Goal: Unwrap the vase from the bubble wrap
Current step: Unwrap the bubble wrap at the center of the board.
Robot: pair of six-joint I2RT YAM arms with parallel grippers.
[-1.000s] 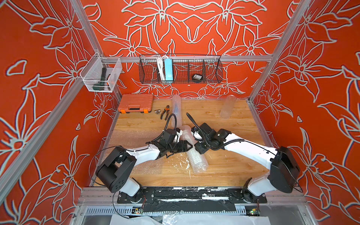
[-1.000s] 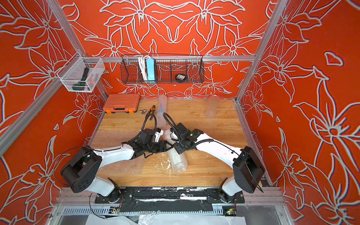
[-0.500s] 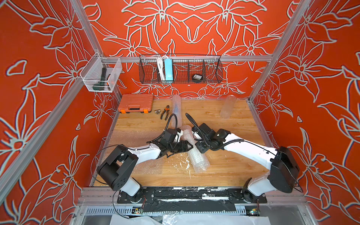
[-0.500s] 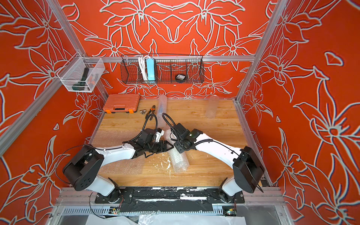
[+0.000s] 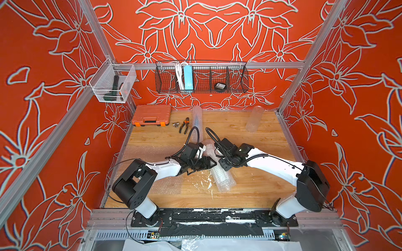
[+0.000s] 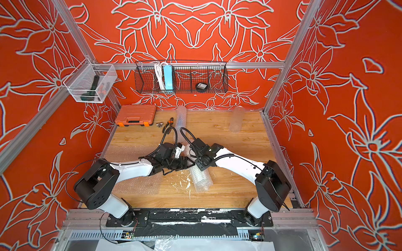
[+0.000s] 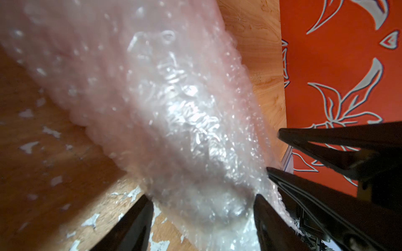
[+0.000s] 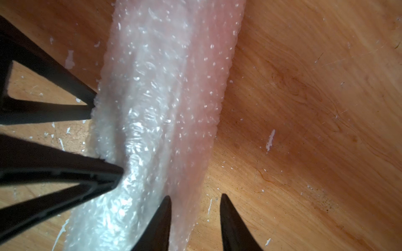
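A roll of bubble wrap (image 5: pixel 224 180) (image 6: pixel 201 180) lies mid-table, running front to back. The vase is hidden; only a faint pinkish tint shows through the wrap (image 8: pixel 195 65). My left gripper (image 5: pixel 214 163) (image 7: pixel 203 198) reaches in from the left. It is open astride the roll (image 7: pixel 174 97), one fingertip against the plastic and a sliver of wood showing beside the other. My right gripper (image 5: pixel 220 166) (image 8: pixel 195 196) comes from the right. It is open, one finger on the roll's top, the other over bare wood, with the roll's edge between them.
At the back stand an orange tool case (image 5: pixel 151 117), pliers (image 5: pixel 184 125), a second bubble-wrap roll (image 5: pixel 196 121) and a clear cylinder (image 5: pixel 254 118). Flat bubble-wrap sheets (image 5: pixel 150 152) lie under the left arm. A wire basket (image 5: pixel 201 77) hangs on the back wall.
My right gripper's jaws have narrowed at the roll's edge. The left gripper has edged rightwards onto the roll. The roll itself has barely shifted.
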